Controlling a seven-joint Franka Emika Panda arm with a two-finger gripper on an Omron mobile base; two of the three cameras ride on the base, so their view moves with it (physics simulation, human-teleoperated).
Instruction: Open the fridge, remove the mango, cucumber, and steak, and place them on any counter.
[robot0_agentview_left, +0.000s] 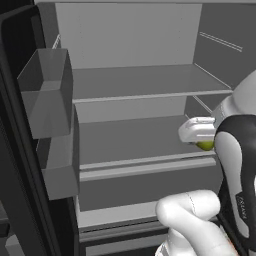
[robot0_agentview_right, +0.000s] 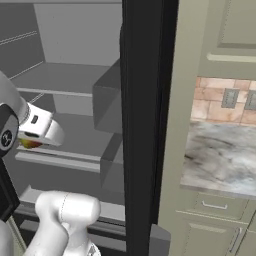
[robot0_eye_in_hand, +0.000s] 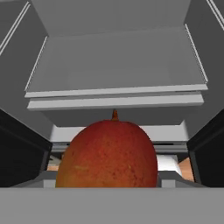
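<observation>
- Fridge (robot0_agentview_left: 135, 55): doors swung open, light grey shelves bare in both base views.
- Mango (robot0_eye_in_hand: 108, 154): red-orange, short stem; close before the hand camera, a green-yellow edge showing under the white hand in the left base view.
- Claw (robot0_agentview_left: 204, 144): in front of the open fridge, pinching the mango.
- Counter (robot0_agentview_right: 222, 155): marbled stone, right of the fridge.
</observation>
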